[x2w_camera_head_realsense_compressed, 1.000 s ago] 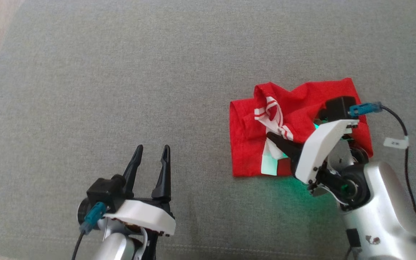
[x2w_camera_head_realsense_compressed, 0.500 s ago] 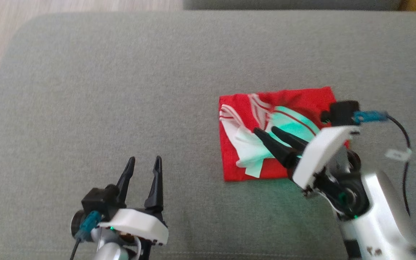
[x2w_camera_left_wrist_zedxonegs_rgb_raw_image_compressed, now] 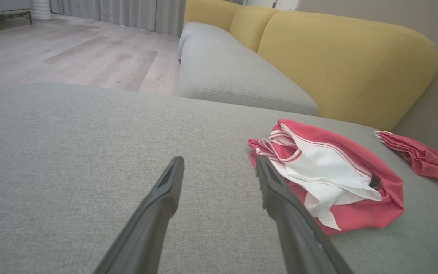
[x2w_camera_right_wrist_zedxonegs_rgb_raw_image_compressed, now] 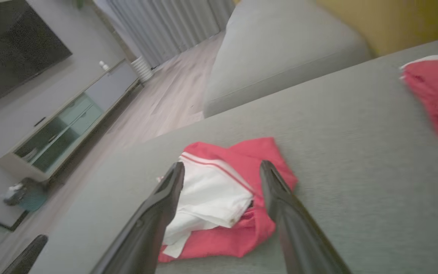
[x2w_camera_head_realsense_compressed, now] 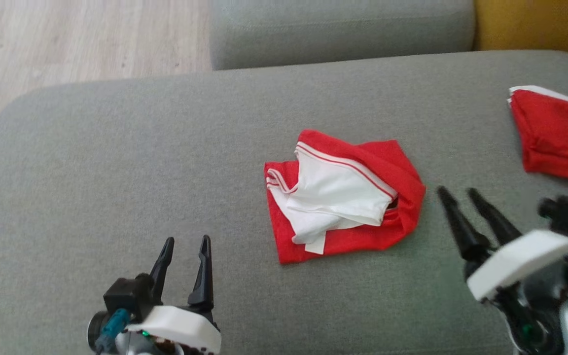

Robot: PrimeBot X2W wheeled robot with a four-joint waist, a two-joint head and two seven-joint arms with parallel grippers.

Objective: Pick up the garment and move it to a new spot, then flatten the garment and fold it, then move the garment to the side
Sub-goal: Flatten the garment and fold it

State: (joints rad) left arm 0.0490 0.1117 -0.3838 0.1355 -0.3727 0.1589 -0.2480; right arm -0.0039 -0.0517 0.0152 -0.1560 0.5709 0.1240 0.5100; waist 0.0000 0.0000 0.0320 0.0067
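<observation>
The garment [x2w_camera_head_realsense_compressed: 343, 197] is lying in a loose, uneven bundle near the middle of the grey seat cushion [x2w_camera_head_realsense_compressed: 116, 172], red cloth underneath and a white striped panel bunching on top. Nothing is touching it.

The right gripper [x2w_camera_head_realsense_compressed: 456, 190] is hovering just beside the bundle's right edge, clear of the cloth. Its fingers are standing moderately apart and holding nothing, and the arm is showing blurred in the head view. The left gripper [x2w_camera_head_realsense_compressed: 187, 239] is waiting well apart at the lower left, its fingers also parted and empty, pointing past the bundle's left side.

Further out, a second red cloth [x2w_camera_head_realsense_compressed: 555, 133] is sitting near the cushion's right edge, with another grey cushion [x2w_camera_head_realsense_compressed: 338, 29], a yellow backrest [x2w_camera_left_wrist_zedxonegs_rgb_raw_image_compressed: 337, 64] and the wooden floor [x2w_camera_head_realsense_compressed: 67, 39] beyond.

Judging from the rumpled layers, the garment is probably still needing flattening before any tidy fold.

- A pinch closing on the white top layer alone is risking peeling it off, leaving the red layers dragging or twisting.
- A pinch going too deep is risking lifting the whole wad without opening it.
- The second red cloth, lying close to the right arm, is inviting a wrong grab or a brush from the forearm.
- A carry towards that side is risking landing one cloth on the other.
</observation>
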